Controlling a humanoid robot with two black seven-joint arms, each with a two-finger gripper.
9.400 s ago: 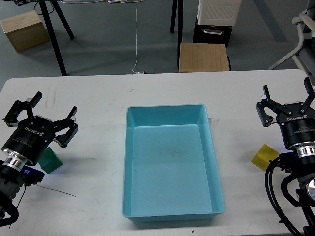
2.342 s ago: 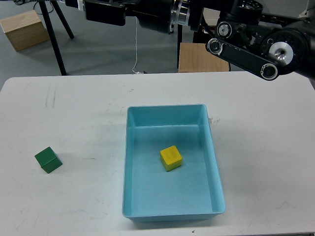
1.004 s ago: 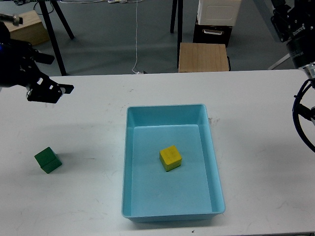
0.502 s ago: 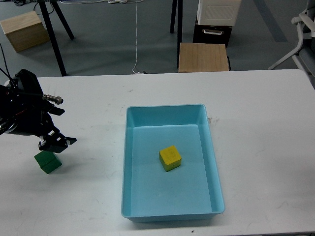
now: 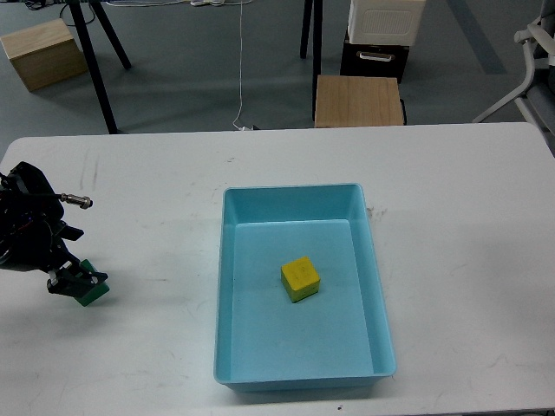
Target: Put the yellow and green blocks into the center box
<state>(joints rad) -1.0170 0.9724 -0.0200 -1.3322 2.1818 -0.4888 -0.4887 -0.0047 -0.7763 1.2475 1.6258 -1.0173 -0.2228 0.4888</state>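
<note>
The yellow block (image 5: 300, 278) lies inside the light blue box (image 5: 227, 286) at the table's center. The green block (image 5: 90, 294) sits on the white table at the left, partly hidden by my left gripper (image 5: 76, 279). That gripper has come down right over the block, with its dark fingers still above it. My right gripper is out of view.
The white table (image 5: 468, 260) stretches to the right of the box. Beyond the far edge stand a wooden stool (image 5: 358, 100), black stand legs (image 5: 95, 69) and a wooden crate (image 5: 39, 52) on the floor.
My left gripper has moved down and a little left toward the green block, now covering part of it. The yellow block has moved from the table at the right into the box, and the box has not moved.
</note>
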